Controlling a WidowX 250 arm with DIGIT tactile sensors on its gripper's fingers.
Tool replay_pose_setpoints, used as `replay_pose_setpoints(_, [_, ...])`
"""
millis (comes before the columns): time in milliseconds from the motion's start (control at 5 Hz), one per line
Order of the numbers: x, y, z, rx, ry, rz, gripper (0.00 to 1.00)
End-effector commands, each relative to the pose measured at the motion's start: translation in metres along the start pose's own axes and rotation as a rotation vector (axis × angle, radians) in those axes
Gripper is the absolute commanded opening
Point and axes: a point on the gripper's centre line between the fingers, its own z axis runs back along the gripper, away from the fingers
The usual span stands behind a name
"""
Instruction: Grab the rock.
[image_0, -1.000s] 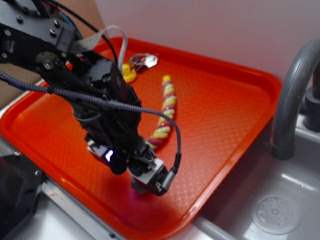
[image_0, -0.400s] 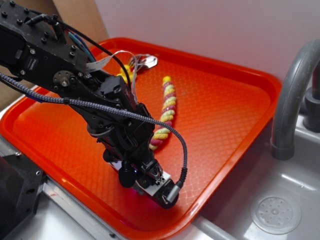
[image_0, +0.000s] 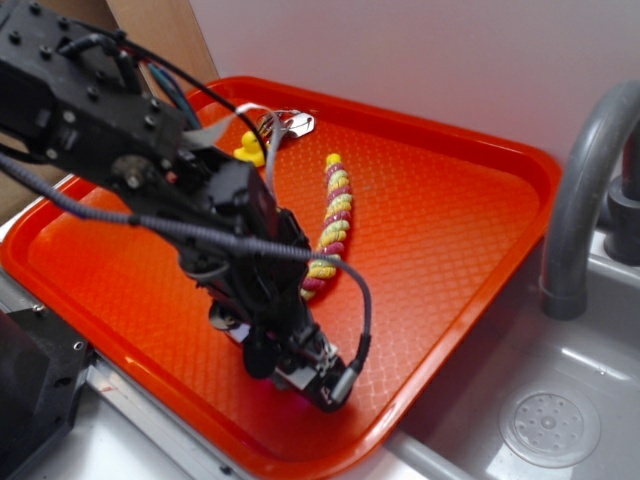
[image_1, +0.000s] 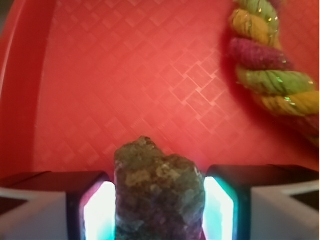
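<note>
A: Where do the jaws stand?

B: The gripper (image_1: 159, 210) has the rock (image_1: 159, 192) between both pads, seemingly clenched on it, low over the red tray (image_0: 450, 230).

A: Advice?

B: Keep the squeeze firm and centred, lift straight, and stay clear of the rope toy (image_1: 270, 75) nearby.

A small jagged rock (image_1: 157, 192), grey-brown with mottled tan and dark patches and a rough, lumpy surface, stands upright with a knobbly peak on top. It sits low over the near part of an orange tray, squeezed on its left and right sides. The exterior view hides it.
</note>
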Motion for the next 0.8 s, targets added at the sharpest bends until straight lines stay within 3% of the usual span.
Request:
replay_pose_setpoints(0, [0.029,0.016,0.066,0.099,0.002,0.099,0.00])
replay_pose_setpoints(200, [0.045,0.043,0.112,0.082,-0.024,0.186,0.00])
replay_pose_setpoints(600, [0.070,0.096,0.195,-0.008,-0.118,0.268,0.00])
